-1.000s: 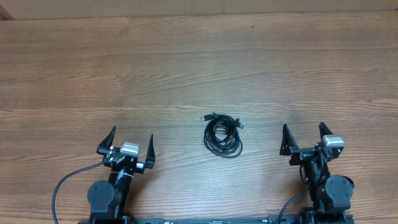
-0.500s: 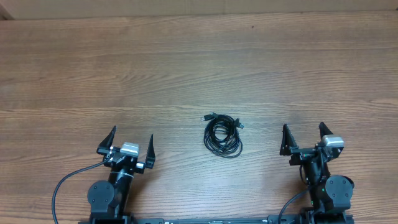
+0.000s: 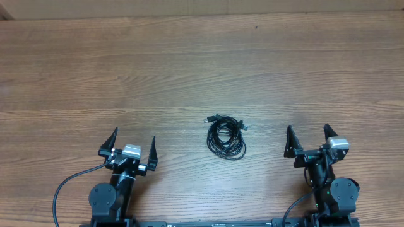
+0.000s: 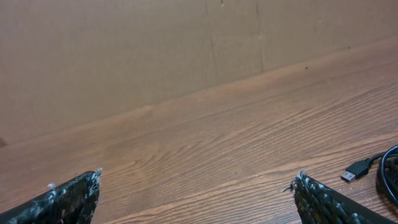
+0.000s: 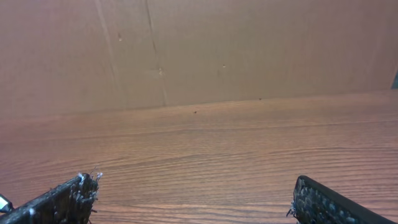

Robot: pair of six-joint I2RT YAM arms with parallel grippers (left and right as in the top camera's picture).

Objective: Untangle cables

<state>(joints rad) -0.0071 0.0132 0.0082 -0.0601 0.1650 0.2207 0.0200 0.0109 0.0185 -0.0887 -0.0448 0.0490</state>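
The cables (image 3: 226, 139) lie coiled on the tabletop (image 3: 189, 63) between both pairs of jaws, which gape released and empty, seemingly ready to reach in.

1. Table (image 3: 189, 63): brown wood-grain top, grain running left-right.
2. Cables (image 3: 226, 139): black, in one flat coil approx mid-table, toward the near edge.
3. Plug (image 3: 209, 120) sticks out at the coil's far-left side, flat on the wood.
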